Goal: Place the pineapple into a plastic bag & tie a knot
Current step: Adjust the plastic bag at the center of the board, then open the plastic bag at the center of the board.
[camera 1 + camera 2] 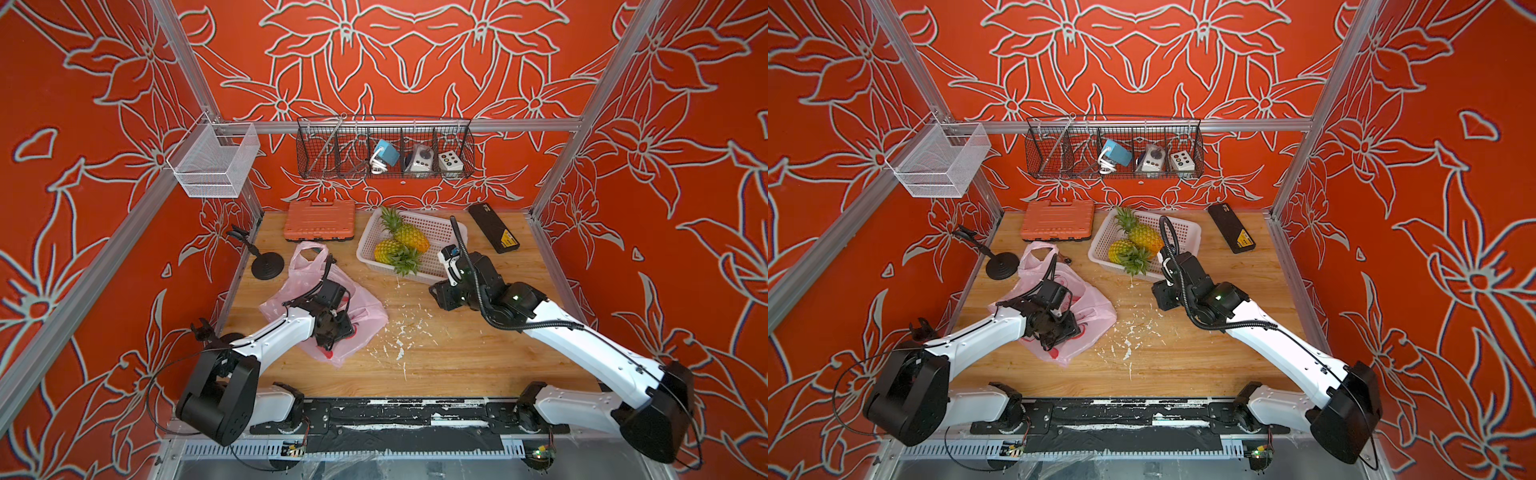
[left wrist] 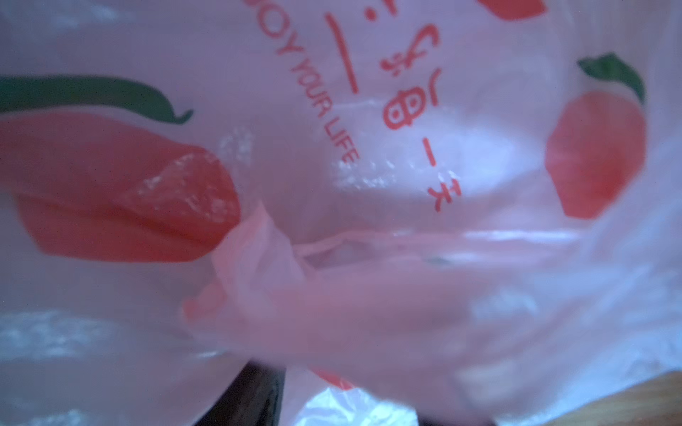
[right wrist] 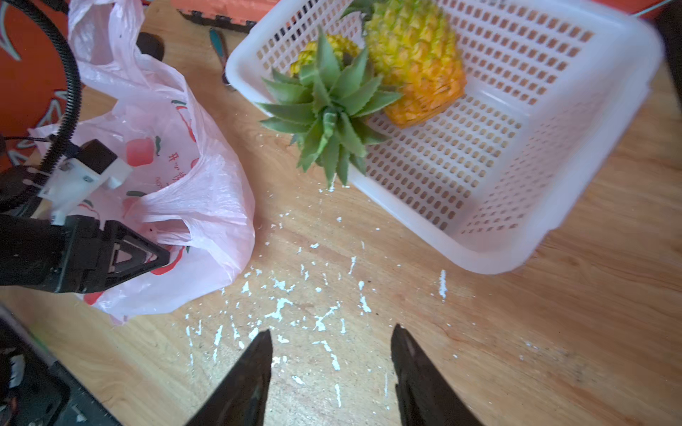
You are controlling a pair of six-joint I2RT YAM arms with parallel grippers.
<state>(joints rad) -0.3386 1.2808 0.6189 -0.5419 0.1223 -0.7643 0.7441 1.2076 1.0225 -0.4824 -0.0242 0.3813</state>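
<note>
The pale-pink plastic bag [image 1: 365,316] [image 1: 1096,316] lies crumpled on the wooden table at the left, one loop handle [image 1: 309,249] lying loose toward the back. No knot is in view. My left gripper [image 1: 332,328] is pushed down into the bag. In the left wrist view the printed film [image 2: 369,184] fills the frame, one dark finger [image 2: 251,398] shows, and the jaws stand apart. Two pineapples [image 1: 409,237] [image 1: 388,251] lie in the white perforated basket [image 3: 553,147]. My right gripper [image 3: 332,332] hangs open and empty over bare table in front of the basket.
An orange tool case [image 1: 320,220] and a black stand [image 1: 270,264] sit at the back left. A black box [image 1: 494,228] lies at the back right. A wire rack [image 1: 384,149] hangs on the back wall. White flecks [image 1: 399,332] dot the middle of the table.
</note>
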